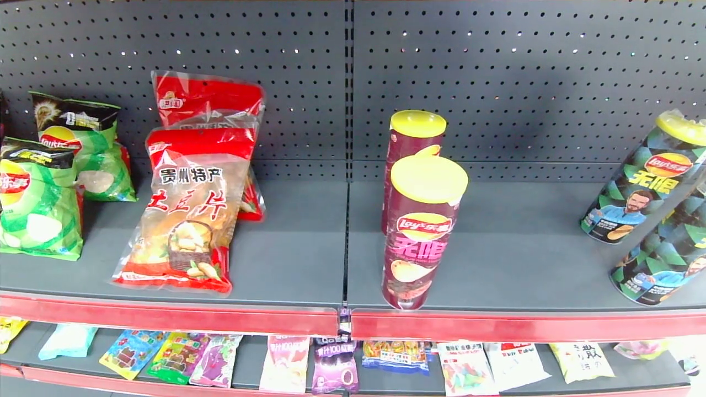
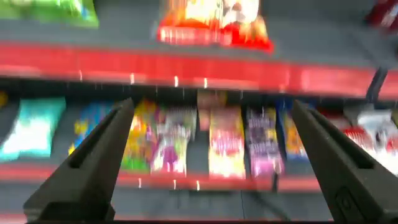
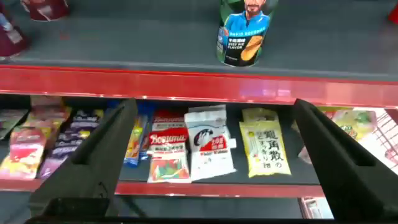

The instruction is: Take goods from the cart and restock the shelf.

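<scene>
- Head view: a dark grey metal upper shelf with a red front strip and a perforated back panel carries all the larger goods.
- At the shelf's left end stand two green crisp bags, one behind the other.
- Just beside them are two red-and-clear plastic bags of potato slices. The front one leans back, with its foot near the front edge.
- Near the middle are two maroon cylindrical crisp cans with yellow lids. They stand upright in file, the front one close to the front edge.
- At the right end are two dark cans with a blue-green pattern. They appear tilted here.
- The right wrist view alone shows one patterned can standing on its base near the front edge, and a maroon can farther along.
- A lower shelf holds a row of small flat packets.
- The wrist views give the packets closer, among them a white one and a yellow one.
- Left pincer: fingers spread, nothing between them, facing the lower shelf's packets. A potato-slice bag sits above the red strip.
- Right pincer: fingers spread, nothing held, level with the lower shelf's front.
</scene>
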